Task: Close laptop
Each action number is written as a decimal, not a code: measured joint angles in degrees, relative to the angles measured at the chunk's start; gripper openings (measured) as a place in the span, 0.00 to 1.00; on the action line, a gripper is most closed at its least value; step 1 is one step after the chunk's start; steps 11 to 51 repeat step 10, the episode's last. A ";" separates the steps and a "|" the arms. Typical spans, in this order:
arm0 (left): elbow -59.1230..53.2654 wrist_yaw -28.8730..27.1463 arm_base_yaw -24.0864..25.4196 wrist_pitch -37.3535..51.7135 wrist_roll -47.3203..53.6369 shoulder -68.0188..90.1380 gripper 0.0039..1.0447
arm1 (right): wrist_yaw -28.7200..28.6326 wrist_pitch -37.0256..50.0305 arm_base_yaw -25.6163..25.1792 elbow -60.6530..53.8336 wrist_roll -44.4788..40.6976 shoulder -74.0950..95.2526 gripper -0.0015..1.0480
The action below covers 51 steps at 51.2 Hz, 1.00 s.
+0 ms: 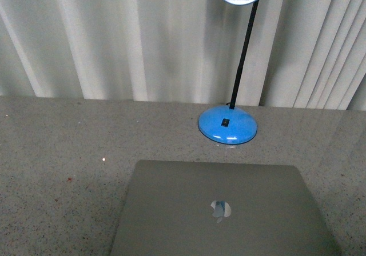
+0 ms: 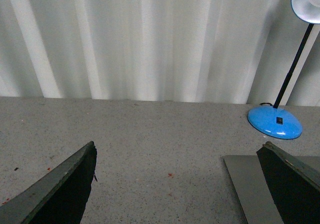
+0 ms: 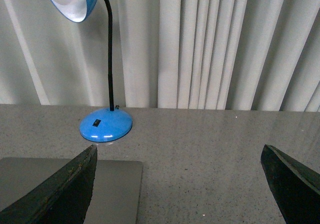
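The laptop (image 1: pixel 220 210) lies shut and flat on the grey speckled table, its plain grey lid up with the shiny apple logo showing, at the near middle of the front view. Only a dark tip of my right gripper shows in the front view. My left gripper (image 2: pixel 177 184) is open and empty above bare table; the laptop's corner (image 2: pixel 250 184) lies beside one finger. My right gripper (image 3: pixel 180 184) is open and empty above bare table; the laptop's far corner (image 3: pixel 117 184) lies beside one finger.
A blue desk lamp (image 1: pixel 227 124) with a black neck stands just behind the laptop; it also shows in the left wrist view (image 2: pixel 275 122) and the right wrist view (image 3: pixel 106 125). White vertical blinds (image 1: pixel 143 39) close off the table's far edge.
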 joint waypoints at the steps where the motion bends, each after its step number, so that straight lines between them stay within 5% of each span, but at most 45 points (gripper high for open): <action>1: 0.00 0.00 0.00 0.00 0.00 0.00 0.94 | 0.00 0.00 0.00 0.00 0.00 0.00 0.93; 51: 0.00 0.00 0.00 0.00 0.00 0.00 0.94 | 0.00 0.02 0.00 0.00 0.00 0.00 0.93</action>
